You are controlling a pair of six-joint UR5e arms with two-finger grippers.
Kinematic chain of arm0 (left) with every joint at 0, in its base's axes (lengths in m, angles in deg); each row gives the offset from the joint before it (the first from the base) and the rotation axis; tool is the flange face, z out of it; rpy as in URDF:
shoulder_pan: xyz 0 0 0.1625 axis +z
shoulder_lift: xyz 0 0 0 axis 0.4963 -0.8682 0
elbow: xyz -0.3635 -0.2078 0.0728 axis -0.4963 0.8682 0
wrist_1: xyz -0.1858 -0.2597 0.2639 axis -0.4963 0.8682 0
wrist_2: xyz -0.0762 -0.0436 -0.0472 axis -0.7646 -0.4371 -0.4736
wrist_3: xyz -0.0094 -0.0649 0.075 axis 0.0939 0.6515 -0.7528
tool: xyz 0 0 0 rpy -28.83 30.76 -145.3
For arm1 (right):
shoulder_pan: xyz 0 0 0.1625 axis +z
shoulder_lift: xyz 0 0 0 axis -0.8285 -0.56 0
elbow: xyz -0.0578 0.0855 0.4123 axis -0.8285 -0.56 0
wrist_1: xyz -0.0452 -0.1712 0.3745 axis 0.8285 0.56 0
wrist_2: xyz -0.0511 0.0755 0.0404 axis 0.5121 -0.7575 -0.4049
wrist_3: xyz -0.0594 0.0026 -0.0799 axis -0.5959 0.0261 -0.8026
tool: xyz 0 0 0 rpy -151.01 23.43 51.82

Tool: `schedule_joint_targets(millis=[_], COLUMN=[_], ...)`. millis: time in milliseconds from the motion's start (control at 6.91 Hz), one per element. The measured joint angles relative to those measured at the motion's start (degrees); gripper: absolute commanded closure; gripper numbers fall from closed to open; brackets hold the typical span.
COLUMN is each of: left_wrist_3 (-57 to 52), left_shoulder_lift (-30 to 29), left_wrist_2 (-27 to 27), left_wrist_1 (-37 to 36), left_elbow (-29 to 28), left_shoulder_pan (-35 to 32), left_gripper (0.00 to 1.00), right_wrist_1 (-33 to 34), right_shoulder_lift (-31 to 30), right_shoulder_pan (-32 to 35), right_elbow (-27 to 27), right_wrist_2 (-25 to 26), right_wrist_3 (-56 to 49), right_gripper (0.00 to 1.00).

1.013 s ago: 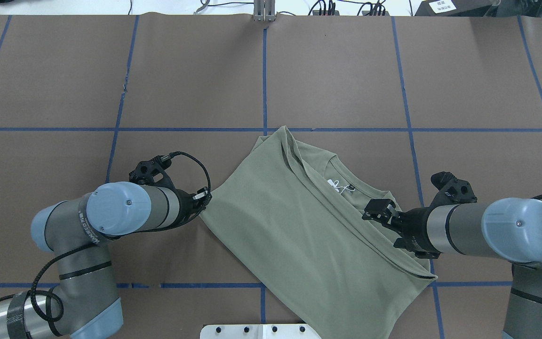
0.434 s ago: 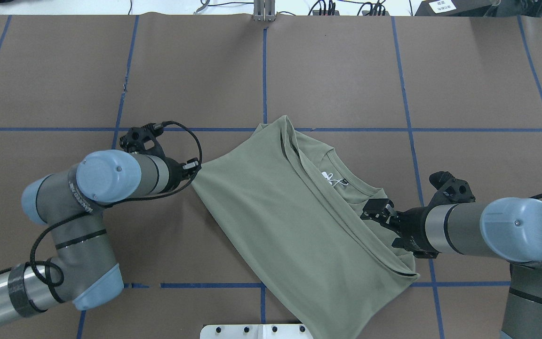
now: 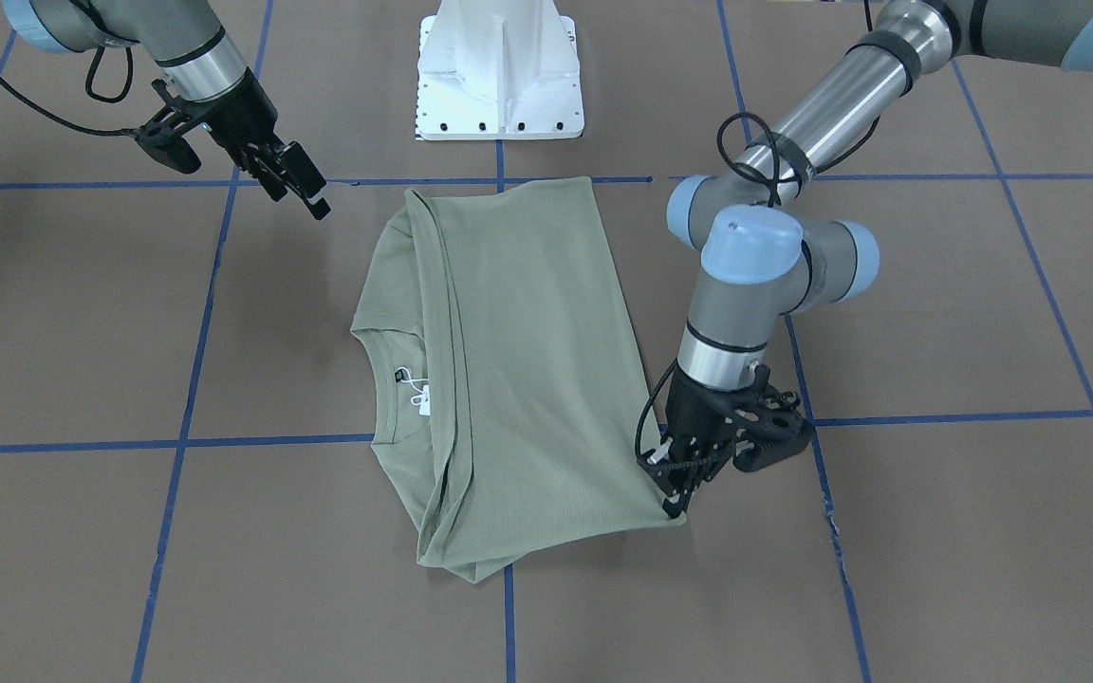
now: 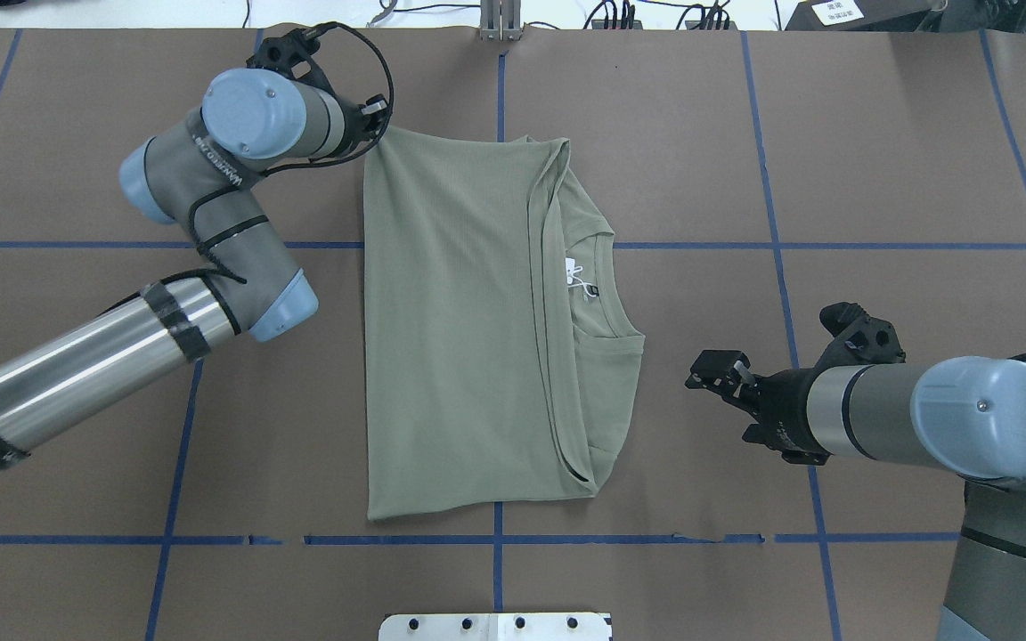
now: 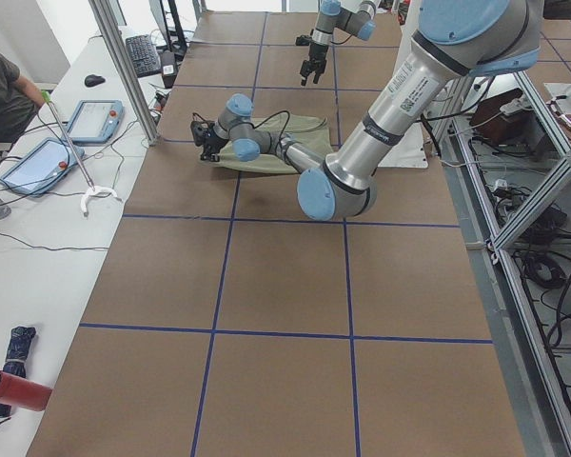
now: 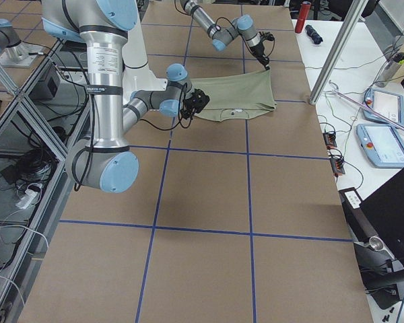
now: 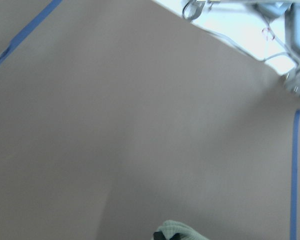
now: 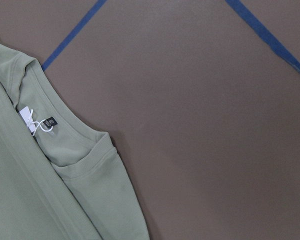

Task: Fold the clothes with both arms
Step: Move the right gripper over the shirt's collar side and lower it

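The clothes are one sage-green shirt (image 4: 451,329), folded into a long rectangle and lying flat, with the round neck and white tag (image 4: 571,271) facing right. My left gripper (image 4: 377,111) is shut on the shirt's far left corner, seen low at that corner (image 3: 675,493) in the front-facing view. A scrap of green fabric (image 7: 182,232) shows in the left wrist view. My right gripper (image 4: 713,369) hovers open to the right of the shirt, a gap away from it and holding nothing. The right wrist view looks down on the neck and tag (image 8: 27,117).
The table is covered in brown paper with blue tape lines (image 4: 500,245). The white pedestal base (image 3: 501,71) stands at the near edge. A side table holds tablets (image 5: 95,119) beside a seated person (image 5: 0,86). A vertical metal post (image 6: 337,50) stands by the far edge.
My left gripper carried its corner toward the far side, swinging the shirt square to the table. My right gripper stayed open and now stands apart from the shirt.
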Motion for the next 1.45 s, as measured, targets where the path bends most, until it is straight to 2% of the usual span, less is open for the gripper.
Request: schedule_joint_targets(millis=[145, 289, 434, 579, 868, 1013, 1158, 1447], left_wrist_3=[-0.8, -2.3, -3.2, -3.5, -3.3, -3.3, -3.3, -3.3], left_shoulder_lift=[-2.2, -2.4, 0.1, 5.2, 15.0, 17.8, 19.6, 21.1], left_wrist_2=[0.0, -0.2, -1.7, -5.2, -10.6, -12.1, -13.1, -13.8], left_wrist_1=[3.8, 5.4, 5.7, 5.8, 5.2, 3.8, 2.7, 2.0], left_elbow=[-5.2, -6.0, -1.8, 5.9, 20.3, 24.9, 27.7, 29.3], left_shoulder_pan=[-1.0, -1.7, -2.0, -2.1, -1.9, -1.7, -1.7, -1.5], left_gripper=[0.39, 0.39, 0.39, 0.38, 0.35, 0.34, 0.32, 0.31], right_wrist_1=[0.0, 0.5, 2.8, 8.8, 26.0, 30.6, 32.8, 36.9], right_shoulder_lift=[1.4, 3.8, 7.0, 11.8, 23.4, 27.0, 29.3, 36.5], right_shoulder_pan=[0.2, 0.3, 0.6, 0.6, -0.2, -0.4, -0.5, -0.8], right_elbow=[-1.1, -2.9, -4.2, -5.0, -8.3, -10.9, -13.4, -21.2], right_wrist_2=[1.5, 2.2, 2.4, 2.3, 0.3, -2.7, -6.5, -11.6], right_wrist_3=[0.0, 0.0, -0.3, -2.7, -18.6, -28.6, -36.3, -45.9], right_gripper=[0.00, 0.00, 0.00, 0.00, 0.00, 0.00, 0.00, 0.00])
